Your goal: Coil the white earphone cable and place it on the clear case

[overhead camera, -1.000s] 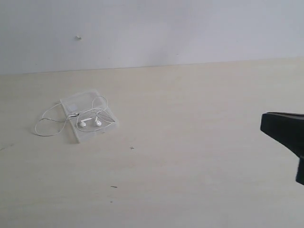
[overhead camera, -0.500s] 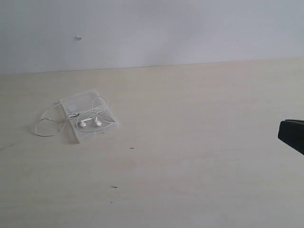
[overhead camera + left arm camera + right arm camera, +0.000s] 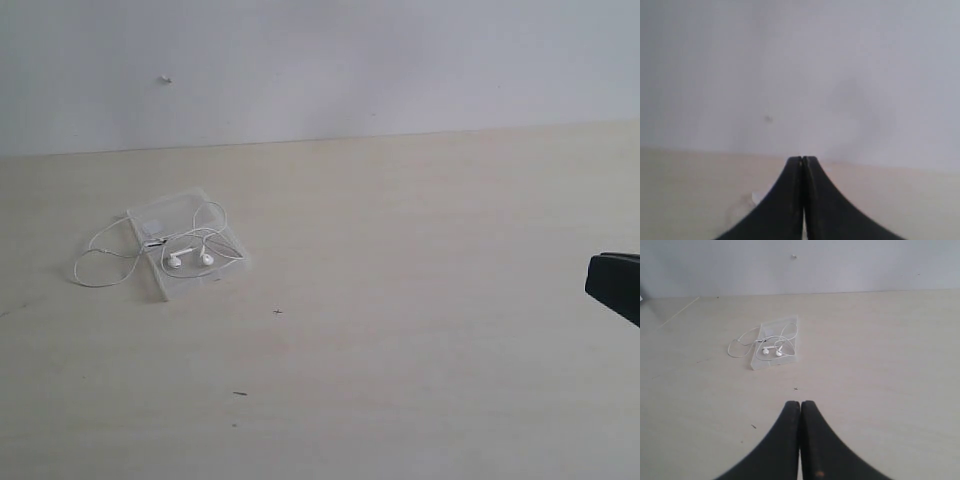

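At right edge, right gripper (image 3: 614, 284) above table (image 3: 400, 350), jaws pressed together, empty; left gripper (image 3: 803, 160) also closed, empty. Well left, white earphone cable (image 3: 190, 252) lies on clear case (image 3: 195, 283), one loop spilling onto table.

The exterior view looks down at a slant across the table (image 3: 420, 300) to the wall (image 3: 400, 70), with the case (image 3: 175, 210) and cable (image 3: 204, 258) small and left of centre. The right wrist view looks over the right gripper (image 3: 800, 403) across the same table at the same case, from mid-distance. The left wrist view sits low behind the left gripper (image 3: 803, 158), facing mostly wall; all three share the table's far edge.
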You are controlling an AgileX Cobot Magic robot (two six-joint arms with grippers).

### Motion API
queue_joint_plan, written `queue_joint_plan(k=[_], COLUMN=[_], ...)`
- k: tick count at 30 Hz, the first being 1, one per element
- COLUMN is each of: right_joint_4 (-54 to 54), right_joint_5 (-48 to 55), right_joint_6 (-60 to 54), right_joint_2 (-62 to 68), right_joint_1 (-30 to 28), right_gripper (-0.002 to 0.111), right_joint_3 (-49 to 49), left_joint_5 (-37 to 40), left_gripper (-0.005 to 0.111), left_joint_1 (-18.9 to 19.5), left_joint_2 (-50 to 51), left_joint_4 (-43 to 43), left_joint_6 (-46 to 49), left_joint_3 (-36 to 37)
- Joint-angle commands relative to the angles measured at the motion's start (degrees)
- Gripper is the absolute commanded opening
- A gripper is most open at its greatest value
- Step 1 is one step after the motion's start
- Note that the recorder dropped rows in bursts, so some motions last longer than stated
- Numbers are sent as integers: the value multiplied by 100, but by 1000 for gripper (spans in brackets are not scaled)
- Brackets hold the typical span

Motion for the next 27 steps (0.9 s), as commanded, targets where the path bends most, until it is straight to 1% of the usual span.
queue_joint_plan(k=[1,3,6,9,11,14,17,19,21,27], right_joint_4=[-5,-5,-5,-15,-15,-15,-15,-15,-15,-15], right_joint_5=[-25,-25,-25,-25,-25,-25,-25,-25,-25,-25], right_joint_6=[23,23,23,23,23,23,23,23,23,23], right_joint_2=[-16,-16,-16,-15,-15,-15,-15,-15,-15,-15], right_joint_1=[-12,-12,-12,-12,-12,-12,-12,-12,-12,-12], right_gripper=[1,1,1,1,1,1,1,1,1,1], right_joint_3=[19,19,19,19,19,19,19,19,19,19], left_joint_5=[-1822,-2050,-2176,-2187,-2196,-1939,-1695,-1205,-493,-538], left_gripper=[0,0,0,0,0,0,0,0,0,0], left_joint_1=[20,20,20,20,20,20,20,20,20,20], left_joint_2=[-13,-13,-13,-13,-13,-13,-13,-13,-13,-13], left_joint_4=[693,842,863,863,863,899,1112,1112,1101,1102], left_joint_6=[103,103,134,134,134,134,134,134,115,106], left_joint_3=[1095,1492,1909,2226,2257,2257,2257,2257,2257,2257])
